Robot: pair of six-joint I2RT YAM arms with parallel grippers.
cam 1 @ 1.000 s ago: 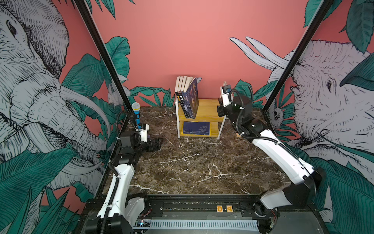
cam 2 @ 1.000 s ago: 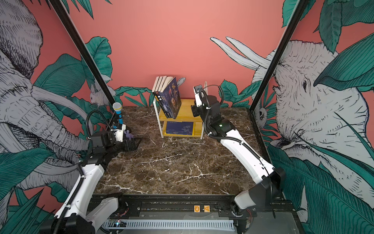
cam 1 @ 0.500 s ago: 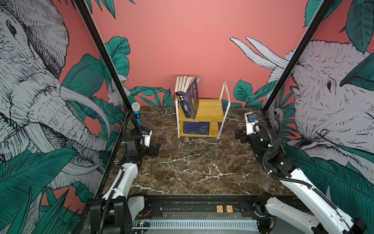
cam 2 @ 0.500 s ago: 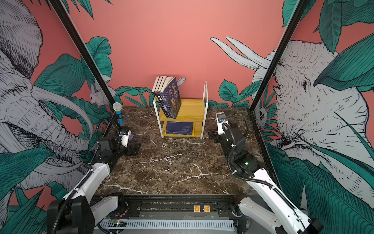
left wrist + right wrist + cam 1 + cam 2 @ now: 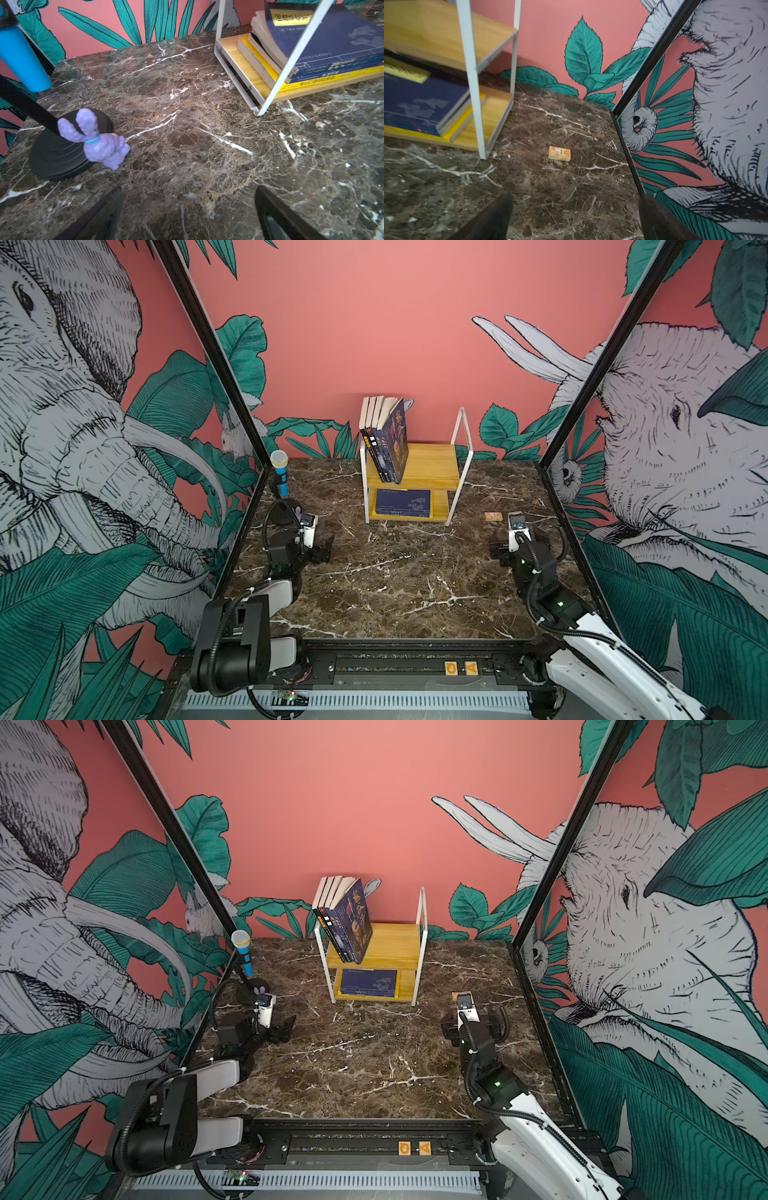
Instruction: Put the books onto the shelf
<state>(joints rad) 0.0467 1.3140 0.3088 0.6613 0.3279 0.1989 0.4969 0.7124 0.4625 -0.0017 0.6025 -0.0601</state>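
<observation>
The shelf (image 5: 432,466) holds books (image 5: 388,439) leaning upright on its upper board and a flat stack (image 5: 403,502) below; left gripper (image 5: 187,207) and right gripper (image 5: 575,209) show jaws spread, empty; the right gripper has dropped from the shelf's side to the table (image 5: 395,580).

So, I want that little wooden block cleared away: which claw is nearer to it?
Right. The right claw sits just short of the wooden block; the left claw is far off, on the other side of the shelf.

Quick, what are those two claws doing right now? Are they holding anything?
Left gripper: open, holding nothing.
Right gripper: open, holding nothing.
</observation>
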